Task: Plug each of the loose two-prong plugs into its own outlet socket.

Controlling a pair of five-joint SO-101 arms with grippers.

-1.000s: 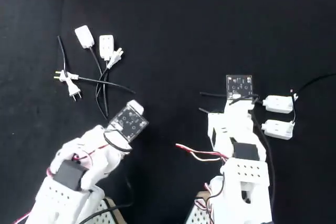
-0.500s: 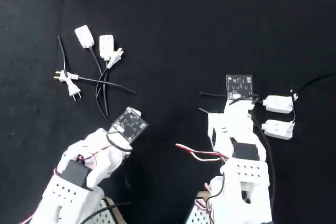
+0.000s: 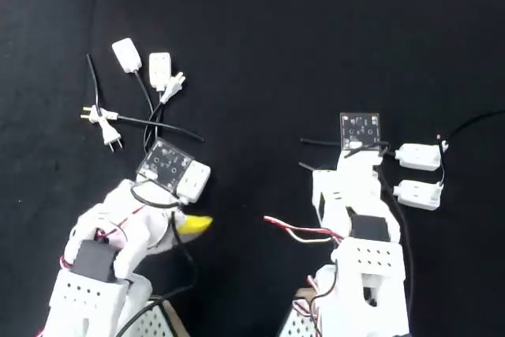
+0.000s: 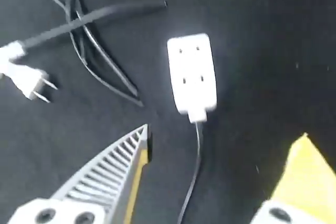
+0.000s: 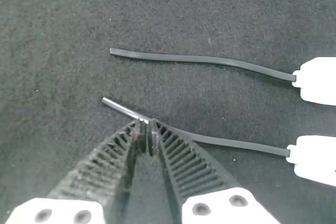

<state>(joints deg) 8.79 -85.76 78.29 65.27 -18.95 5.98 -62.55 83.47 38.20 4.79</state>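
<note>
– The left hand [image 4: 224, 135] had just turned a little, near the tangle of cords. Its jaws stood wide apart, holding nothing.
– What lay in front of it?
– An outlet socket [image 4: 191, 72], face up, just beyond the fingertips, its cord trailing back between them. A loose plug [image 4: 30, 81] lay off to one side, beside the crossed cords.
– So nothing was joined on that side?
– Not yet. From above, the left plugs [image 3: 112, 140] lay apart from the sockets [image 3: 159, 70]. The turn looked like lining up for another grasp.
– And the right hand?
– The right hand [image 5: 147, 127] had not stirred. It was clenched on the end of a thin black cable [image 5: 226, 141], near two white blocks [image 3: 417, 193] on the right.
– The surroundings?
– A black cloth tabletop [image 3: 276, 53]. Past its far edge there was dim clutter and a pale strip.
</note>
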